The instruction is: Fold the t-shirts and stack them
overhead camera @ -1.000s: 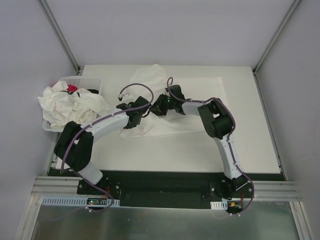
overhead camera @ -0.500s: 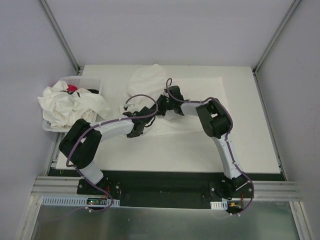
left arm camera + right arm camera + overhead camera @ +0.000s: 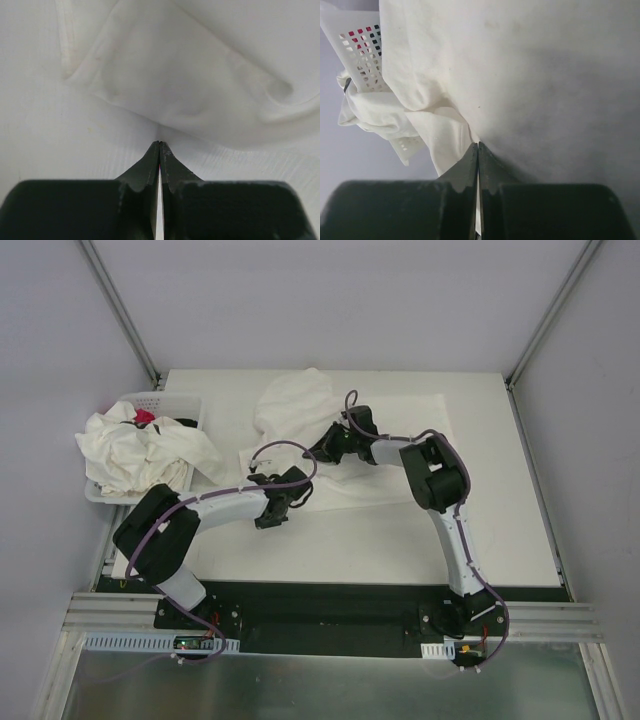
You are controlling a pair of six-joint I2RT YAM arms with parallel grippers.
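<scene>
One off-white t-shirt (image 3: pixel 390 455) lies spread over the middle of the table, with a bunched part (image 3: pixel 295 400) at its far left. My left gripper (image 3: pixel 283 502) is at the shirt's near left edge. In the left wrist view its jaws (image 3: pixel 160 143) are shut, and the cloth's edge lies just beyond their tips. My right gripper (image 3: pixel 322 448) sits on the shirt's left middle. Its jaws (image 3: pixel 478 145) are shut on a fold of the fabric (image 3: pixel 545 75). More t-shirts (image 3: pixel 140 445) are heaped in the basket.
The white perforated basket (image 3: pixel 160 402) stands at the table's left edge, its shirts spilling over the rim (image 3: pixel 375 112). A small red packet (image 3: pixel 145 417) pokes out of the heap. Bare white table (image 3: pixel 400 540) lies in front of the shirt.
My right gripper closed on the shirt and shifted slightly away and right. My left gripper moved nearer and to the right, staying shut.
</scene>
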